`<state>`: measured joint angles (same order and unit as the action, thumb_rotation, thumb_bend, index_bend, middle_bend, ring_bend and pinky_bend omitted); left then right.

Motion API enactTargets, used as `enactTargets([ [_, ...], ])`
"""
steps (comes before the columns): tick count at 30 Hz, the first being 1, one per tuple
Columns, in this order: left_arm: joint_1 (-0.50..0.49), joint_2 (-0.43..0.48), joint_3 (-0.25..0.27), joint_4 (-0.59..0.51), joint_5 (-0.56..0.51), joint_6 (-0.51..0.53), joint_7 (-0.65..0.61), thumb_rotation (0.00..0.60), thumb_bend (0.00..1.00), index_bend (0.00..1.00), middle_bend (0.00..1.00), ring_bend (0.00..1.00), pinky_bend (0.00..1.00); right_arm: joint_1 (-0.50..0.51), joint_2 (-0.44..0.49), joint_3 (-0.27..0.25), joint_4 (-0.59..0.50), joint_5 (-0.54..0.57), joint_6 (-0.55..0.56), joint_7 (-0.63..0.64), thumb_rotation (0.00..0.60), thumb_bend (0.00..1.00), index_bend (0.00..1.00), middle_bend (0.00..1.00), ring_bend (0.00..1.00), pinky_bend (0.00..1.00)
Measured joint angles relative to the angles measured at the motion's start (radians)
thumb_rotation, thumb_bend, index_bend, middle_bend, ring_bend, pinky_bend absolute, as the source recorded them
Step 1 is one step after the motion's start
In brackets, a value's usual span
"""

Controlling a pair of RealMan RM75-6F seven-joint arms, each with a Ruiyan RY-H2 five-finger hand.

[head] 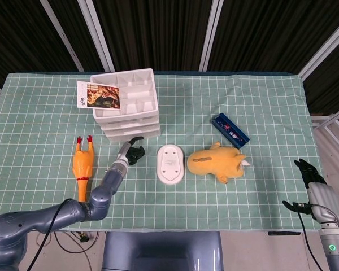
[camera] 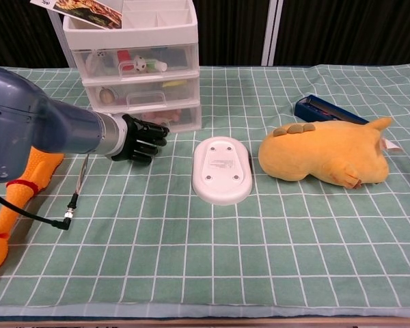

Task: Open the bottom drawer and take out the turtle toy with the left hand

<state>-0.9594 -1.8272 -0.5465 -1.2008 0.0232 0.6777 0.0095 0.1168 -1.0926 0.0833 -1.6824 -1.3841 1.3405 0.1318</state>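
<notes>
The black left hand, fingers mostly curled and holding nothing, reaches toward the translucent plastic bottom drawer, which is closed; the right hand hangs loosely spread off the table's near right.

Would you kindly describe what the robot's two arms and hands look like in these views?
The left arm is rounded, glossy blue-grey, with a silver wrist cuff and a black left hand with black fingers. A thin black cable hangs beneath it, ending in a metal plug. The right hand is black, on a light grey wrist with a green light.

Table under green white-grid cloth; dark wall behind, crossed by pale slanted bars.
</notes>
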Motion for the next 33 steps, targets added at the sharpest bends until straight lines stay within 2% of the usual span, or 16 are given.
enactTargets([
  [21,0.061,0.062,0.064,-0.164,0.075,0.03,-0.01,0.6,0.7,0.22,0.89,0.93,1.0,0.0,-0.001,0.0,-0.004,0.003,0.001,-0.01,0.6,0.12,0.0,0.0,0.0,0.19],
  [27,0.076,0.072,0.089,-0.202,0.214,0.096,0.002,0.6,0.7,0.21,0.89,0.93,1.0,-0.001,-0.002,0.0,-0.003,0.003,0.002,-0.011,0.6,0.12,0.0,0.0,0.0,0.19],
  [33,0.077,0.077,0.151,-0.221,0.436,0.215,0.074,0.6,0.7,0.2,0.89,0.93,1.0,0.0,-0.002,0.0,-0.004,0.003,0.002,-0.013,0.6,0.12,0.0,0.0,0.0,0.19],
])
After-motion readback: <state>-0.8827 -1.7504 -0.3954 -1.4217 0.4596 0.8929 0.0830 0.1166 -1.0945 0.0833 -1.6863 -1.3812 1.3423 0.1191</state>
